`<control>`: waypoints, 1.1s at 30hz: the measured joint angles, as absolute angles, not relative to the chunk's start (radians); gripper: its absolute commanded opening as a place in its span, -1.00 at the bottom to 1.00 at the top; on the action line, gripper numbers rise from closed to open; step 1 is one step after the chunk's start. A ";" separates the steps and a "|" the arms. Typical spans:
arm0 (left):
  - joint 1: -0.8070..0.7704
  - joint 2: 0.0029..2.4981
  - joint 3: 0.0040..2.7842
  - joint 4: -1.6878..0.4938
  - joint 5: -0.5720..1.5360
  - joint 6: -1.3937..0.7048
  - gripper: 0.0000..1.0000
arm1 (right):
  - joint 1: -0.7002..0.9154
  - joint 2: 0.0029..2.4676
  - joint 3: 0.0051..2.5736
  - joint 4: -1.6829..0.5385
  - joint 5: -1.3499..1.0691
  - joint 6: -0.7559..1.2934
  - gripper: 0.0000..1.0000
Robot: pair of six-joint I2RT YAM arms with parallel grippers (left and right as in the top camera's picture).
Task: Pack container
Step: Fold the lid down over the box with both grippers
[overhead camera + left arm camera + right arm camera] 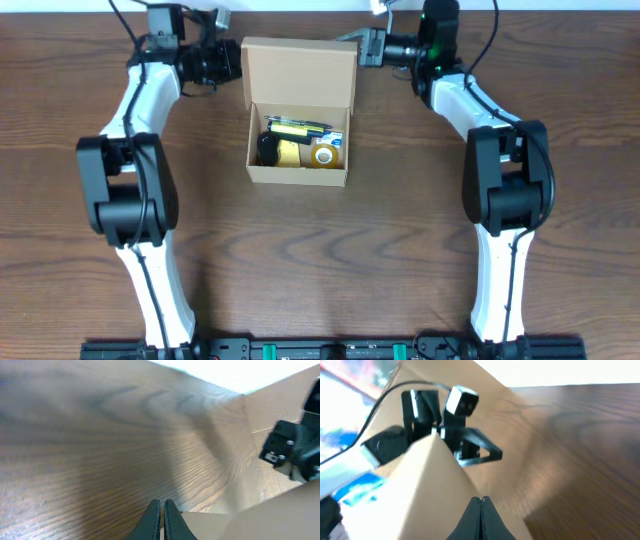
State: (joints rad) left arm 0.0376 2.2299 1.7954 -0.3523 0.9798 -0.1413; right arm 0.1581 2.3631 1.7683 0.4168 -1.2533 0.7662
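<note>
The right gripper (pixel 481 502) sits at the bottom edge with its 2 fingers pressed together, just above the tan cardboard container (pixel 427 495). The left gripper (pixel 470 450) appears blurred beyond the cardboard edge. The wooden table (pixel 580 445) fills the right side.

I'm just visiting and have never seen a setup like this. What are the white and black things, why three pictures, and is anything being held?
The white and black things are two robot arms at a wooden table. One picture looks down from above; the other two come from small cameras on each wrist, so each shows its own claw at the bottom edge.

Between the arms stands a tan cardboard box, lid flap open, with small items inside, among them what looks like a yellowish roll of tape.

The left claw and right claw are both shut and hold nothing. Each sits beside the open flap, at the far end of the box.
</note>
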 measured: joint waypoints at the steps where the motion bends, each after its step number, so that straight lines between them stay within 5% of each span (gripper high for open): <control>1: 0.038 2.208 1.795 -0.352 0.983 -0.131 -0.88 | 0.159 2.363 1.775 0.417 -1.272 0.767 -0.97; 33: 0.024 2.032 1.795 -0.831 0.883 0.339 -0.89 | 0.219 2.363 1.779 0.215 -1.541 0.962 -0.96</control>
State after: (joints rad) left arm 0.0242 2.0323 1.7954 -0.8314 0.8833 0.3389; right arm 0.2188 2.3631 1.7786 0.2153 -1.5410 0.9623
